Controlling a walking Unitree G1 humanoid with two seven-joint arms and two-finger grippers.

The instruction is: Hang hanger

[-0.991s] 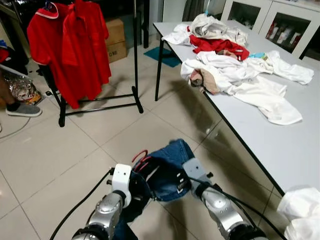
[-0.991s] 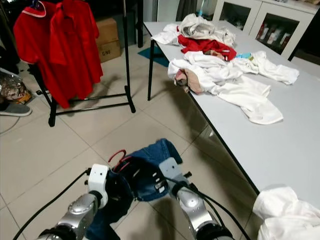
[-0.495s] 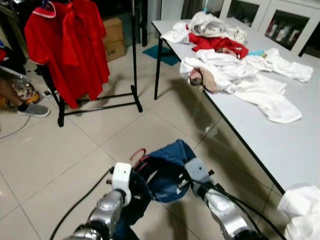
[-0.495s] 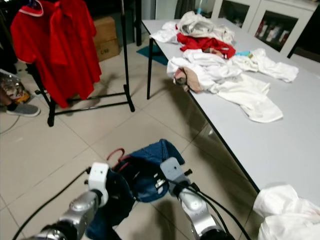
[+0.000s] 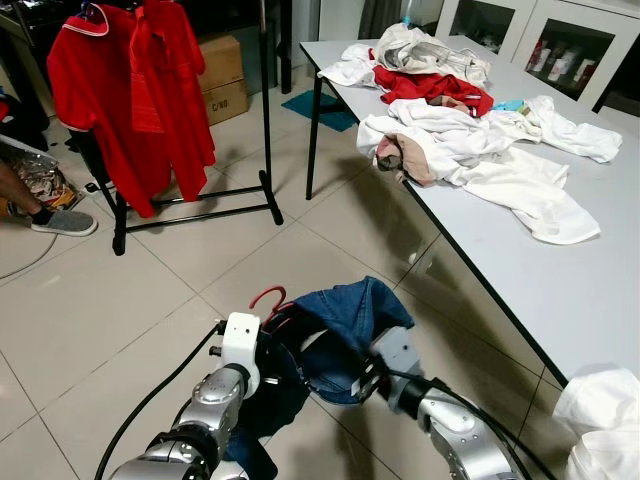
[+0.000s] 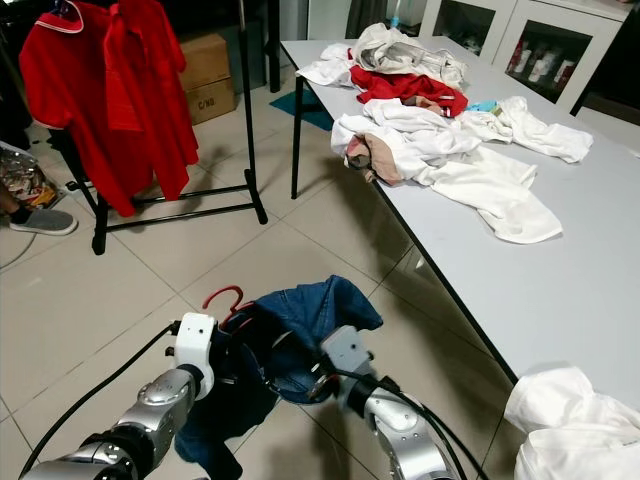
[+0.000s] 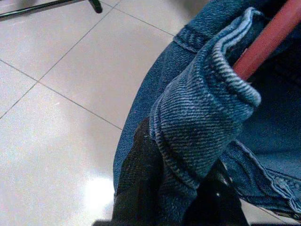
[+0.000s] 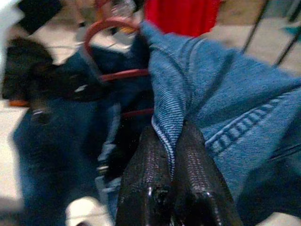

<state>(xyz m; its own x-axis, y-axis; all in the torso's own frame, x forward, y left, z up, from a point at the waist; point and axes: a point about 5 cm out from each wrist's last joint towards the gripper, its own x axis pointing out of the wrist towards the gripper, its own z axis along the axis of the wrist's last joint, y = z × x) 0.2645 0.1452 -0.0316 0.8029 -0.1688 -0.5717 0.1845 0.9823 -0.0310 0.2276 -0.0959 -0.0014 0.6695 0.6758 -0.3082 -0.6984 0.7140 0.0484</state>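
A red hanger (image 5: 266,298) with blue jeans (image 5: 352,312) draped over it hangs low over the tiled floor between my two arms. My left gripper (image 7: 183,188) is shut on a folded denim edge, with the hanger's red bar (image 7: 268,40) just beyond it. In the right wrist view my right gripper (image 8: 169,134) is shut on another edge of the jeans, the hanger's hook (image 8: 108,26) beyond it. The black clothes rack (image 5: 267,110) carrying red shirts (image 5: 130,90) stands at the far left.
A grey table (image 5: 560,290) runs along the right, with a pile of white and red clothes (image 5: 450,130) on it. A white cloth (image 5: 605,420) lies at its near corner. A cardboard box (image 5: 225,80) sits behind the rack. A person's shoe (image 5: 62,222) is at the left edge.
The jeans and hanger hook have risen a little and the denim has spread wider. My right arm has drawn back toward me. The view has shifted slightly.
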